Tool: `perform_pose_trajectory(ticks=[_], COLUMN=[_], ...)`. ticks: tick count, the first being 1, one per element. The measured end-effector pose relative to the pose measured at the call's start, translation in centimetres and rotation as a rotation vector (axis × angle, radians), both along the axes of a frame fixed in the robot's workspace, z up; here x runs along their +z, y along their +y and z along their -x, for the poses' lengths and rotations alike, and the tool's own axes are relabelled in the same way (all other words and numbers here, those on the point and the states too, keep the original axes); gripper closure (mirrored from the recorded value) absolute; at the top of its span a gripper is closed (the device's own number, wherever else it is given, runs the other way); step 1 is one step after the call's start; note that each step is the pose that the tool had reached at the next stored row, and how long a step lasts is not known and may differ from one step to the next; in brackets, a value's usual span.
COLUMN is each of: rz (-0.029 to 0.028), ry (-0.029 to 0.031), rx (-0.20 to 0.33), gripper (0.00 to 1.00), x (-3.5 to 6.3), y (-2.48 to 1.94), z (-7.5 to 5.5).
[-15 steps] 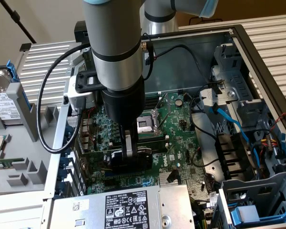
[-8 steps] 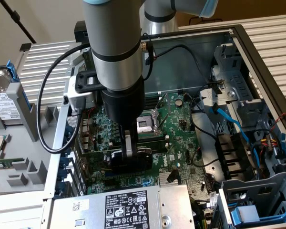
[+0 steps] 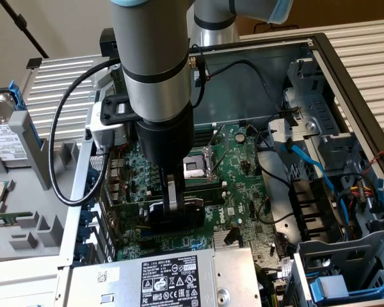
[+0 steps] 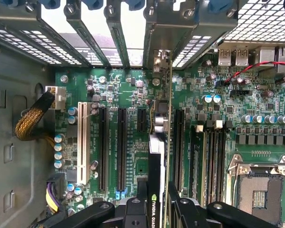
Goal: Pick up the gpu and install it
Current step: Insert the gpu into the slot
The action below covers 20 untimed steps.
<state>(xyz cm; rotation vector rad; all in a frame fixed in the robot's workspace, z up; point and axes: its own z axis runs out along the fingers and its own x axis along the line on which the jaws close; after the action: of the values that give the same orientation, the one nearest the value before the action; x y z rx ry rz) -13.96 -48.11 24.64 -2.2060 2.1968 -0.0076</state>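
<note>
The gripper (image 4: 156, 209) pinches the gpu (image 4: 156, 156) by its top edge, holding the card on edge low over the motherboard (image 4: 133, 95) inside the open computer case (image 3: 333, 57). The card's long axis runs parallel to the expansion slots (image 4: 122, 147), its bracket end pointing toward the rear slot covers (image 4: 118, 28). It appears lined up between two long slots, though I cannot tell whether it is seated.

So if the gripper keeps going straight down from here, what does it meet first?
Probably the motherboard: the gripper holds the gpu edge-on over the expansion slots, so the card's lower edge would touch first. Depth is unclear.
</note>
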Motion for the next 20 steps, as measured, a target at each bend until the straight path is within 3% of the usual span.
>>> perform_pose_trajectory(ticks=[20], rz=[0.0], ry=[-0.0001], rx=[0.0], gripper=[0.73], x=[0.0], y=[0.0], z=[0.0])
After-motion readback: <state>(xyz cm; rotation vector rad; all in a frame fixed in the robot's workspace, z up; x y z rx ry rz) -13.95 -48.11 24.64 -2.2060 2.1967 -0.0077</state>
